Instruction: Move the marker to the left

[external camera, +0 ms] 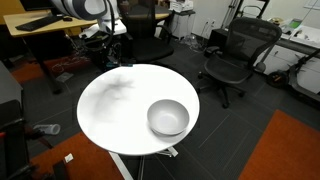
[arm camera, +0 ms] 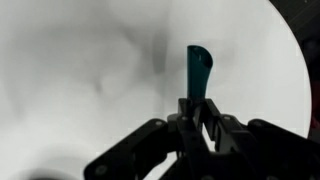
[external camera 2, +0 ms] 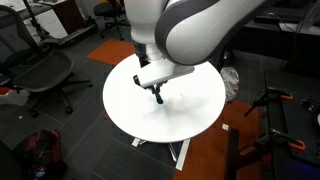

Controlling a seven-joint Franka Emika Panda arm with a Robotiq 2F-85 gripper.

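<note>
In the wrist view my gripper [arm camera: 196,108] is shut on the marker [arm camera: 198,68], whose teal-blue end sticks out beyond the fingertips over the white round table [arm camera: 80,80]. In an exterior view the gripper [external camera 2: 156,90] hangs well above the table [external camera 2: 195,115] near its middle, with the dark marker [external camera 2: 158,99] sticking out sideways from the fingers. Its tip is clear of the table. In an exterior view the arm is at the far edge of the table [external camera: 110,115] and the marker is too small to make out.
A grey bowl [external camera: 168,118] stands on the table near its front right; the arm hides it in an exterior view. Black office chairs [external camera: 235,55] [external camera 2: 40,70] and desks surround the table. A stand base [external camera 2: 275,120] is on the floor beside it.
</note>
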